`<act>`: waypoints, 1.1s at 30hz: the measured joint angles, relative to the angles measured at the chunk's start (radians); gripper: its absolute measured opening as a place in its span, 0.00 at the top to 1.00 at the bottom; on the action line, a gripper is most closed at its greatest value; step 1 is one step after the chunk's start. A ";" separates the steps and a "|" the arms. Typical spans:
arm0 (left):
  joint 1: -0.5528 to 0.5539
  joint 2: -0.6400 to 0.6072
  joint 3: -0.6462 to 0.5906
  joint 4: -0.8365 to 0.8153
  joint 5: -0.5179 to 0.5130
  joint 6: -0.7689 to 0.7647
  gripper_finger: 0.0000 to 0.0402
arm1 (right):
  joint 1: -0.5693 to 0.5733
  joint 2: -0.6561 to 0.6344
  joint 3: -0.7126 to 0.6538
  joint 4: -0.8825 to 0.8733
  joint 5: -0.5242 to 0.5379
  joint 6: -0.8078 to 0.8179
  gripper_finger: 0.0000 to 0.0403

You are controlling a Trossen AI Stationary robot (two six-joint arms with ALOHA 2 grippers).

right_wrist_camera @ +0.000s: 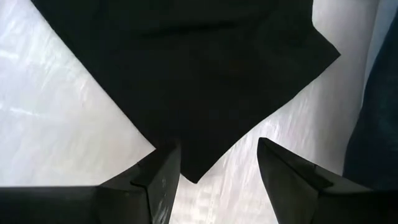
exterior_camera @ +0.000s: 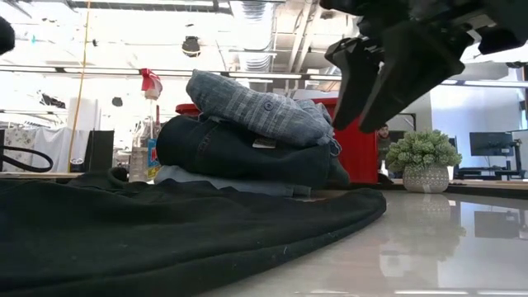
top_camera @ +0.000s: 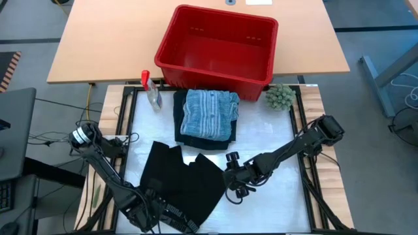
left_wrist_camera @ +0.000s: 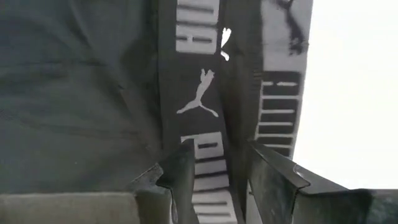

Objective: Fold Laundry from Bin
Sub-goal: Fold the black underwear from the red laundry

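A black garment (top_camera: 186, 183) lies spread flat on the white table, its lettered waistband (left_wrist_camera: 199, 106) at the near-left end. My left gripper (top_camera: 153, 210) points down over that waistband, open, with one finger on each side of the lettered strip (left_wrist_camera: 221, 174). I cannot tell whether the tips touch the cloth. My right gripper (top_camera: 238, 189) hangs open above the garment's right corner (right_wrist_camera: 193, 168), clear of it (exterior_camera: 371, 91). Behind lies a folded stack: grey-blue laundry (top_camera: 209, 112) on a dark navy piece (top_camera: 206, 134). The red bin (top_camera: 215, 46) stands at the far edge.
A clear spray bottle with a red top (top_camera: 152, 91) stands left of the stack. A small green potted plant sits to its right, by the bin's corner. Bare white table (top_camera: 274, 209) shows to the right of the black garment.
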State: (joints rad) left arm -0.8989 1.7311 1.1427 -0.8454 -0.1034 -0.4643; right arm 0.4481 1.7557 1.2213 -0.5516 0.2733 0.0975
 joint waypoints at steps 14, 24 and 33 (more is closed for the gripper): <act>0.004 0.088 0.002 -0.004 -0.045 -0.080 0.68 | -0.010 0.000 0.000 0.007 0.000 0.008 0.41; 0.003 0.088 0.086 -0.014 -0.067 -0.080 0.98 | -0.040 0.000 0.000 0.012 -0.008 0.008 0.41; 0.002 0.088 0.225 -0.132 -0.062 -0.072 1.00 | -0.015 0.000 0.000 0.014 -0.010 0.008 0.41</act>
State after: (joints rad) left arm -0.8971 1.8187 1.3675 -0.9771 -0.1654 -0.5362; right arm 0.4335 1.7557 1.2213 -0.5375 0.2635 0.1055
